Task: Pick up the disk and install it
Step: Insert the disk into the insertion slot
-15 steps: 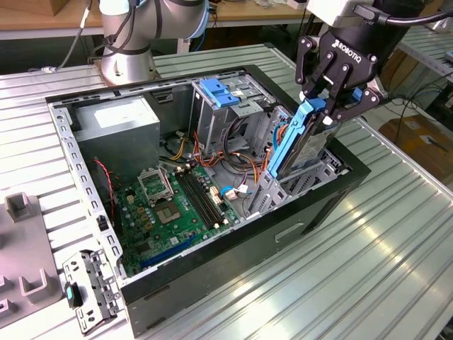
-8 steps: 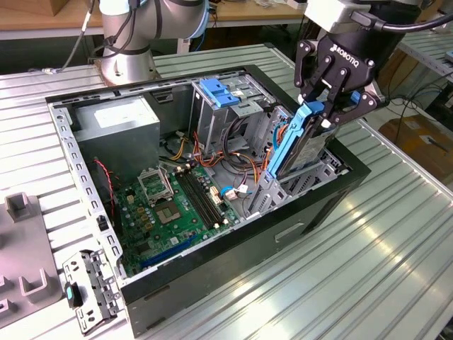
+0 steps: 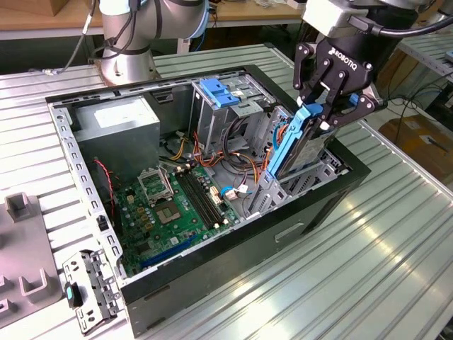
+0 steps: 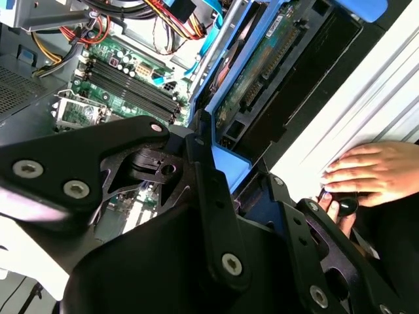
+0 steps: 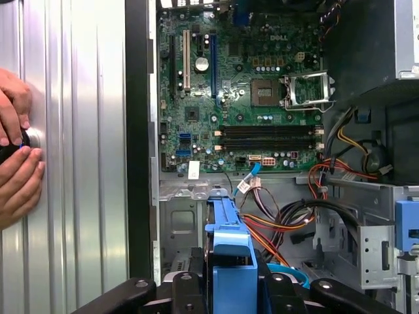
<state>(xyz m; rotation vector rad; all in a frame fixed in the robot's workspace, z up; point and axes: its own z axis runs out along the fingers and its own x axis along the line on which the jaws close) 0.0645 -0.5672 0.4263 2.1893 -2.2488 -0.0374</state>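
Observation:
The disk (image 3: 291,150), a dark drive in a bright blue carrier frame, stands steeply tilted in the drive bay at the open computer case's end on the exterior view's right. My gripper (image 3: 320,117) is shut on the disk's upper blue end, with the black fingers clamped on either side. In the second wrist view the disk's green circuit board (image 4: 260,75) faces the camera, and its blue frame (image 4: 230,165) sits between the fingers (image 4: 204,171). The first wrist view looks down along the blue carrier (image 5: 229,243) into the case.
The open case (image 3: 333,202) holds a green motherboard (image 3: 173,209), a power supply (image 3: 117,127), coloured cables and a grey cage with a blue handle (image 3: 216,92). A person's hands (image 5: 16,163) rest on the ribbed table beside the case. A loose bracket (image 3: 88,287) lies on the exterior view's left.

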